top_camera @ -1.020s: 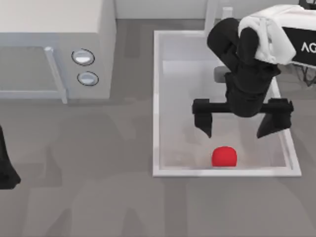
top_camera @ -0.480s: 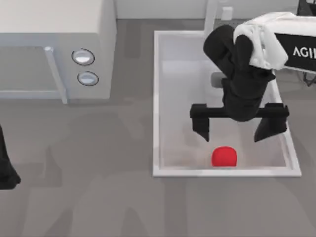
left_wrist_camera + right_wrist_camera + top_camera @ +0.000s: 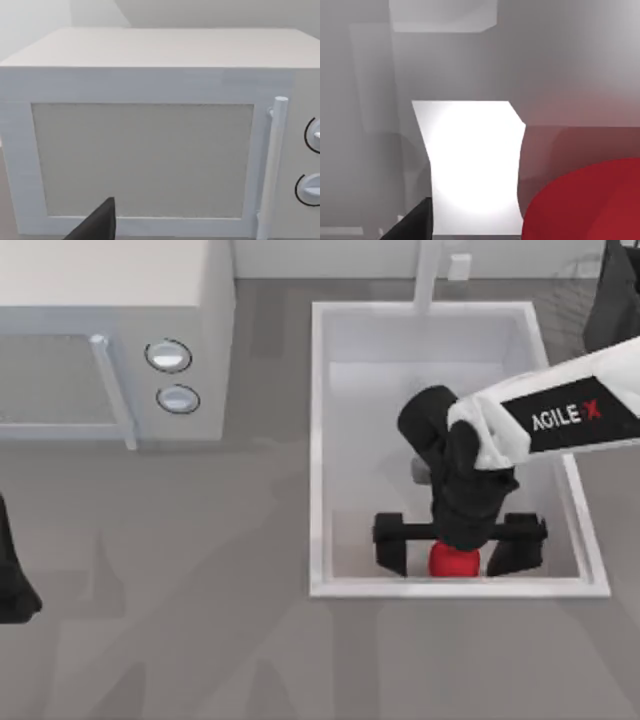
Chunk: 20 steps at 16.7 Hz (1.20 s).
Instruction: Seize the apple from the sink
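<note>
The small bright-red rounded apple (image 3: 452,562) is lying at the near end of the large white rectangular sink (image 3: 318,450), close to its near rim. The right gripper (image 3: 459,550) is straddling it, black fingers spread wide on either side, gripping nothing. The left arm (image 3: 12,580) is sitting parked at the table's left edge.

Even, diffuse light overall – soft shadows fall on the grey table (image 3: 200,640) below the microwave (image 3: 110,330), a blown-out white glare patch marks the sink (image 3: 472,165) floor, the close apple (image 3: 590,205) blurred.
</note>
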Each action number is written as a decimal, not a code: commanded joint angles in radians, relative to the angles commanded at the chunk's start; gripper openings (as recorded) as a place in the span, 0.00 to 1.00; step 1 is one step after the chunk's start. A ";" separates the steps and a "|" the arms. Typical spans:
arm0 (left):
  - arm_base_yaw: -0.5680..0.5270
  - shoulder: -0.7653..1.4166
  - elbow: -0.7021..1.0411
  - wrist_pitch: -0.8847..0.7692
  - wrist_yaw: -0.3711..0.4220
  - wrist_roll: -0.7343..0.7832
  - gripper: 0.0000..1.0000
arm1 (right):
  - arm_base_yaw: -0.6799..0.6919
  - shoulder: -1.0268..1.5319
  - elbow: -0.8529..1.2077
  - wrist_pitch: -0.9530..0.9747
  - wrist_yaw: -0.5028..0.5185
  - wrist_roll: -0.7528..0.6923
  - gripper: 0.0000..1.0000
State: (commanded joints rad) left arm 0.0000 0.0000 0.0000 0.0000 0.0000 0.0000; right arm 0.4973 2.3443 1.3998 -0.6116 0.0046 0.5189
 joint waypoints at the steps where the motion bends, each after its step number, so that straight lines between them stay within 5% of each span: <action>1: 0.000 0.000 0.000 0.000 0.000 0.000 1.00 | 0.000 0.021 -0.013 0.027 0.000 0.000 1.00; 6: 0.000 0.000 0.000 0.000 0.000 0.000 1.00 | 0.001 0.039 -0.025 0.050 0.000 0.001 1.00; 19: 0.000 0.000 0.000 0.000 0.000 0.000 1.00 | 0.001 0.039 -0.025 0.050 0.000 0.001 0.02; 20: 0.000 0.000 0.000 0.000 0.000 0.000 1.00 | 0.001 0.039 -0.025 0.050 0.000 0.001 0.00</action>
State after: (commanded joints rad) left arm 0.0000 0.0000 0.0000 0.0000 0.0000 0.0000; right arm 0.4980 2.3836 1.3747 -0.5618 0.0050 0.5196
